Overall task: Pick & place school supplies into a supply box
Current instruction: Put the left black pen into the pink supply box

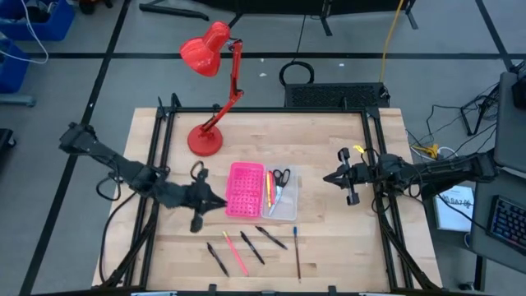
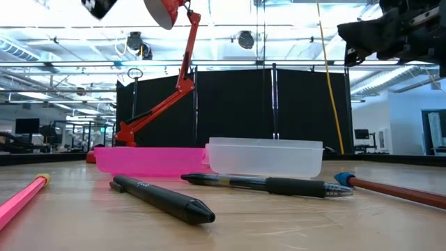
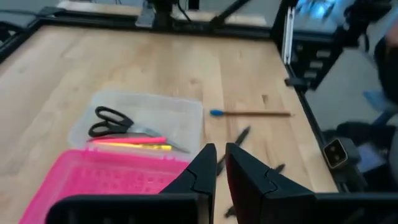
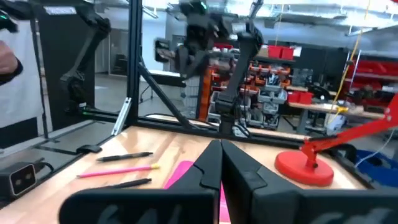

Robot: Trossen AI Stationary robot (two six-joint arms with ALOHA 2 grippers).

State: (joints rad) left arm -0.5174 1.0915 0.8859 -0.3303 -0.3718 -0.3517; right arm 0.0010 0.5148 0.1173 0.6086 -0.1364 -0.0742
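While the supply box (image 1: 261,193) lies open at the middle of the table (image 1: 329,140), pink half beside clear half, the left gripper (image 1: 220,204) hovers just off its pink side, fingers nearly together and holding nothing. The right gripper (image 1: 329,177) waits well apart on the clear half's side, fingers closed and empty. In the clear half lie the scissors (image 1: 281,177) and two pens (pink and yellow). Five more pens and pencils (image 1: 255,245) lie loose nearer the table's front edge.
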